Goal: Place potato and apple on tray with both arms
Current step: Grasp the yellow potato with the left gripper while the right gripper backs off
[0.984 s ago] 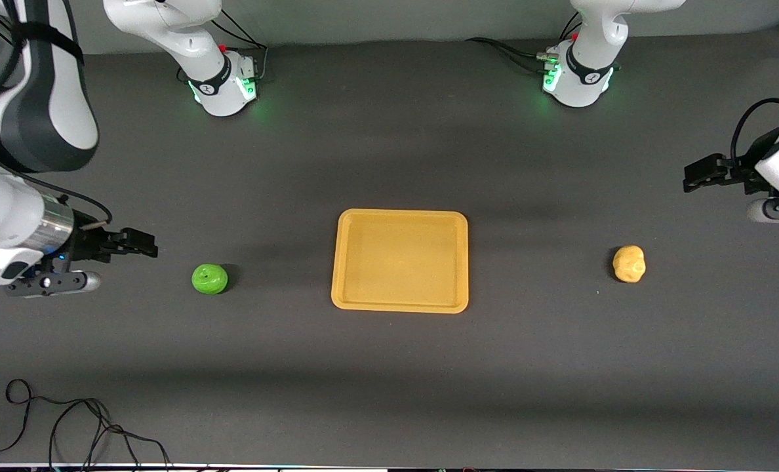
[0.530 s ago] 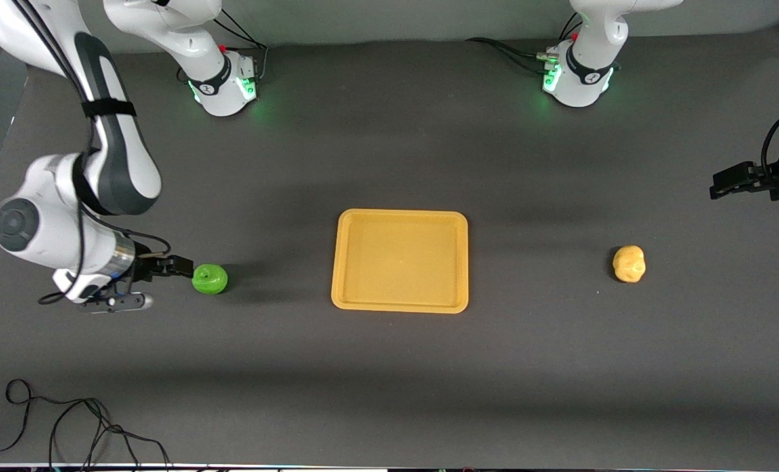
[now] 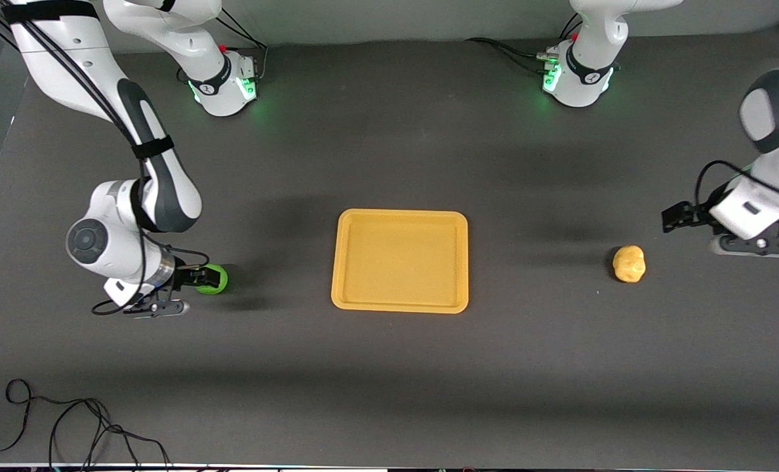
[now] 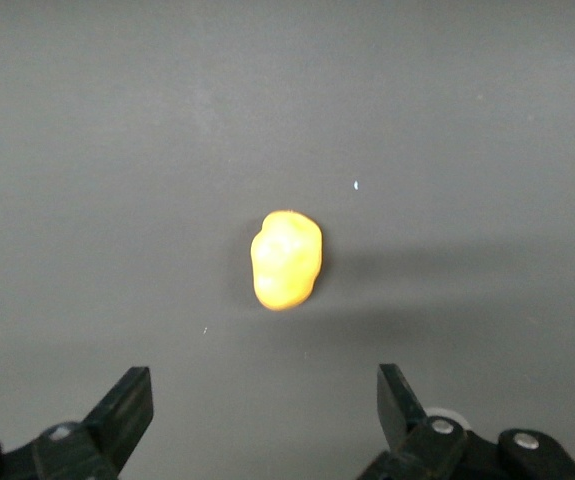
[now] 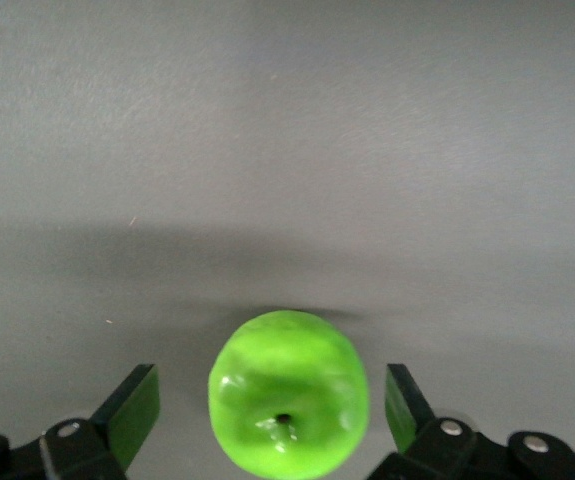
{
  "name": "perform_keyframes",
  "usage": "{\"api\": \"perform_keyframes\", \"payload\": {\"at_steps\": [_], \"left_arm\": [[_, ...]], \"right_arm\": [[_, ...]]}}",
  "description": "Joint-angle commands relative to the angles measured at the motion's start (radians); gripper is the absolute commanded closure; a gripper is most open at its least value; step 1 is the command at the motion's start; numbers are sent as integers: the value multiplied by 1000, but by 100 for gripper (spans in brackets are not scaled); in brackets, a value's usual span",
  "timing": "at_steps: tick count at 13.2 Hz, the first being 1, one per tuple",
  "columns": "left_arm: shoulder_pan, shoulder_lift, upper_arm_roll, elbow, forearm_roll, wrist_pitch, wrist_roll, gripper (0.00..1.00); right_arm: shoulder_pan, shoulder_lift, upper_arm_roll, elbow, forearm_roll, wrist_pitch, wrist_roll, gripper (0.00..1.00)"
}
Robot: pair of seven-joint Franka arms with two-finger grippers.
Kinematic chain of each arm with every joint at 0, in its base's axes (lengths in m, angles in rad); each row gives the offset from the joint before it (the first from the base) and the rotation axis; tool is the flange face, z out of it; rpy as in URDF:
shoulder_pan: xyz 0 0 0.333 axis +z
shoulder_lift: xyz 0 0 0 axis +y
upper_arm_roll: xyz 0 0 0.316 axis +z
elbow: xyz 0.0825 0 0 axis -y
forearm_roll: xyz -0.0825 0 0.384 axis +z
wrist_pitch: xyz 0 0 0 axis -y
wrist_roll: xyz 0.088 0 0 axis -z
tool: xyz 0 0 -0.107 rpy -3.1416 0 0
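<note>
Right claw [image 3: 200, 278] low at apple [image 3: 214, 279], fingers [image 5: 132, 410] spread wide either side of fruit, not closed on it. Apple rests on worktop [image 3: 389, 380] toward right arm's end, apart from tray [image 3: 400, 260]. Left claw [image 3: 673, 218] spread wide, holding nothing, above worktop near potato [image 3: 629, 263]. Potato lies on worktop toward left arm's end, well apart from tray. Tray at mid-worktop between apple and potato. Cable [image 3: 68, 426] at worktop edge nearest front camera.
</note>
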Motion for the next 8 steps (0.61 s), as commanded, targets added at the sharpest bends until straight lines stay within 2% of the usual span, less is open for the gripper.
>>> {"api": "perform_keyframes", "payload": {"at_steps": [1,4,7,8], "left_arm": [[-4,78,-1,-94,15,179,9,0],[-4,206,-1,-96,15,297,11,0],[-4,279,-1,-94,15,367,12,0],[-4,302,-1,-94,15,390,12,0]], "right_arm": [[12,-9,-3,-26,7,37,7,0],[12,-22,-5,-16,-4,30,0,0],[10,-93,-6,-9,-4,13,-10,0],[12,-119,-6,-4,-4,-33,-8,0]]}}
